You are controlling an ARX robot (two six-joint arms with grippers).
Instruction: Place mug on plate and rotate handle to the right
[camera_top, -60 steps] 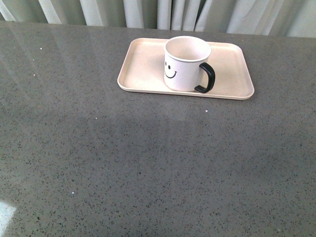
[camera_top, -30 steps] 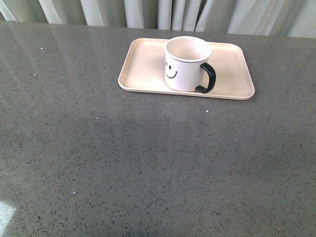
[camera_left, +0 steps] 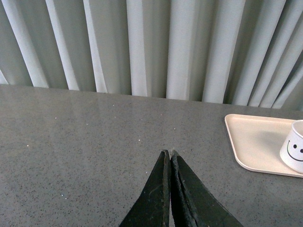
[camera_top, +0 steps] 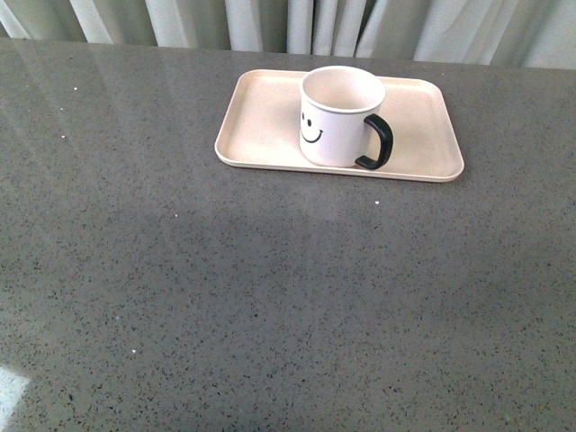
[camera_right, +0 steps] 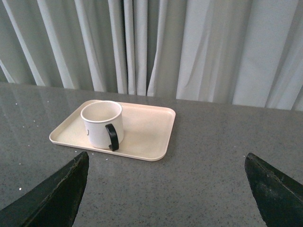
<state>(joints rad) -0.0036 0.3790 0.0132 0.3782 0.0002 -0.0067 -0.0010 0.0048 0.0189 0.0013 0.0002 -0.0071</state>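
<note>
Mug on plate, and that's how it's holding for you. Start wide: the grey speckled table (camera_top: 270, 297) shows no arm anywhere in the front view, and across the last second nothing on it has moved. The whole picture barely twitches, no more. The plate (camera_top: 261, 117) lies flat at the far side of the table, just where it was. The mug (camera_top: 337, 126) stands upright on it, set toward the near rim and a touch right of the plate's middle, smiley face turned toward your left. The handle (camera_top: 382, 144) sticks out to your right, angled slightly toward you, with no change in its angle. Now your pincers: the left gripper (camera_left: 169, 158) has its black fingers pressed together on nothing, low over bare table well to the left of the plate. The right gripper (camera_right: 165, 155) is spread wide and empty, well back from the mug, which it frames between its fingers. So the only news is stillness. To my eye both parts of the job are done, with mug placed and handle to the right, and nothing left to correct unless you want that handle squarer.
</note>
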